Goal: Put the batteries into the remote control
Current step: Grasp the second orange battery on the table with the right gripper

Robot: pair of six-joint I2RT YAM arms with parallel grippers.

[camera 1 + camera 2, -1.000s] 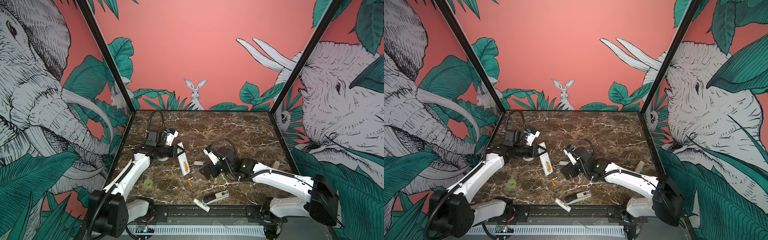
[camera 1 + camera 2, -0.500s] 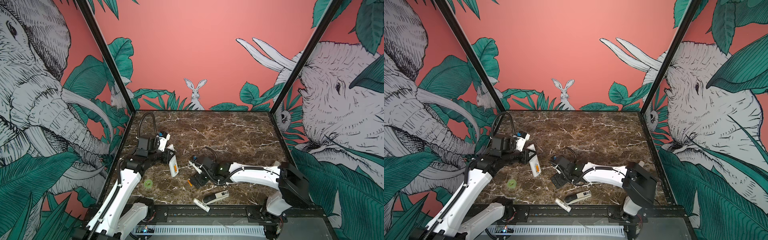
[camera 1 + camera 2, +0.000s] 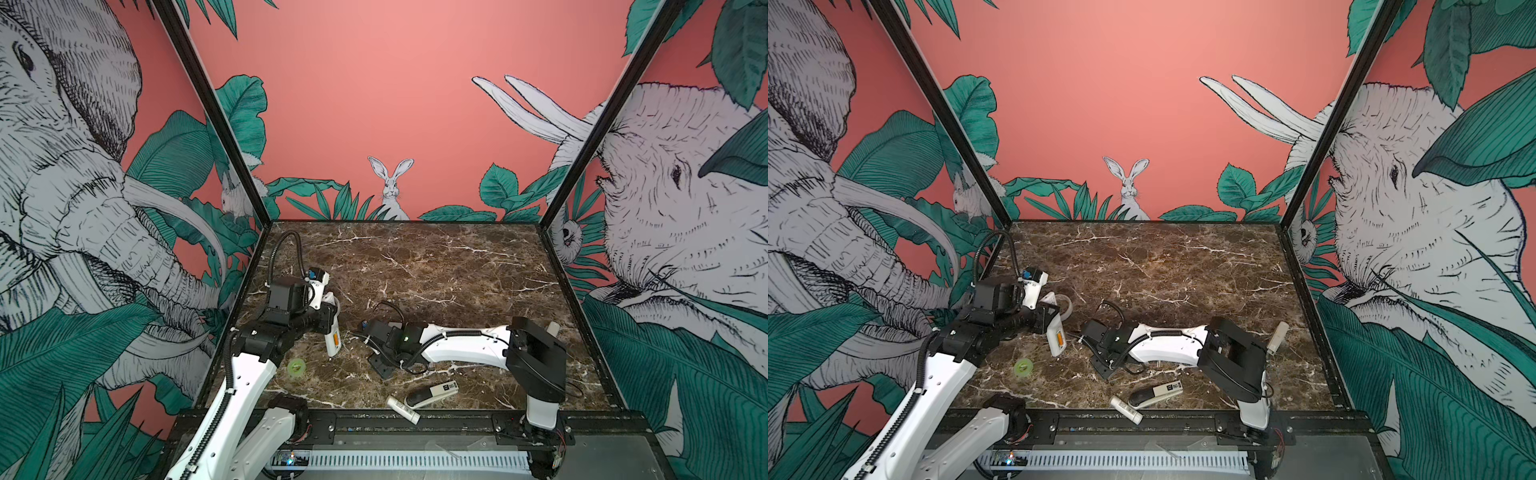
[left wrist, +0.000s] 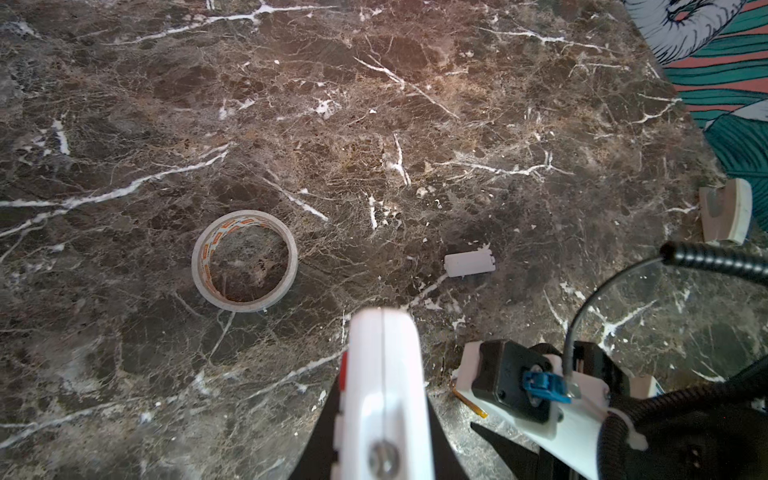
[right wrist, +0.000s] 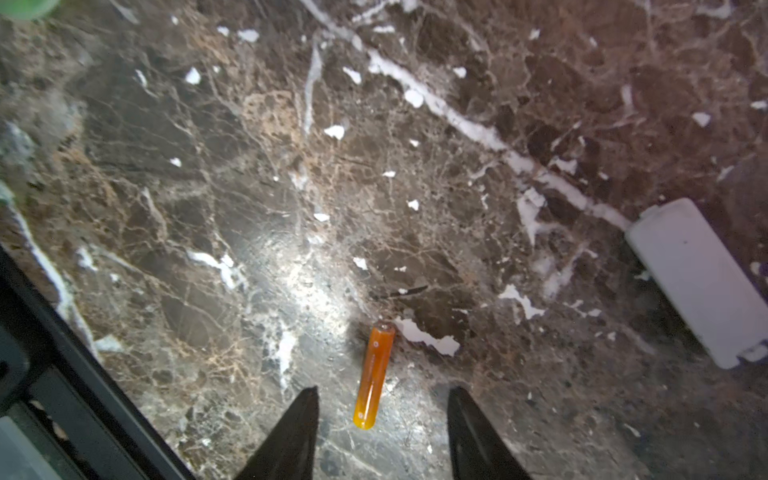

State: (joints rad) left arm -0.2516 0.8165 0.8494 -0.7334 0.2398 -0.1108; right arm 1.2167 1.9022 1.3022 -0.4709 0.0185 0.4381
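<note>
- The left gripper point(image 3: 327, 322) clasps the white remote control point(image 3: 333, 345), free end slanting down toward the marble table point(image 3: 415, 257).
- A green ring point(image 3: 296, 367) lies near it.
- The right gripper point(image 3: 382, 366) sits low over the table.
- A black-and-white device point(image 3: 432, 392) and a white tube point(image 3: 402, 409) lie by the front edge.

left gripper point(image 4: 382, 415): clamped on remote control point(image 3: 333, 343) | right gripper point(image 5: 383, 392): low; jaws apart; forearm near level
</note>
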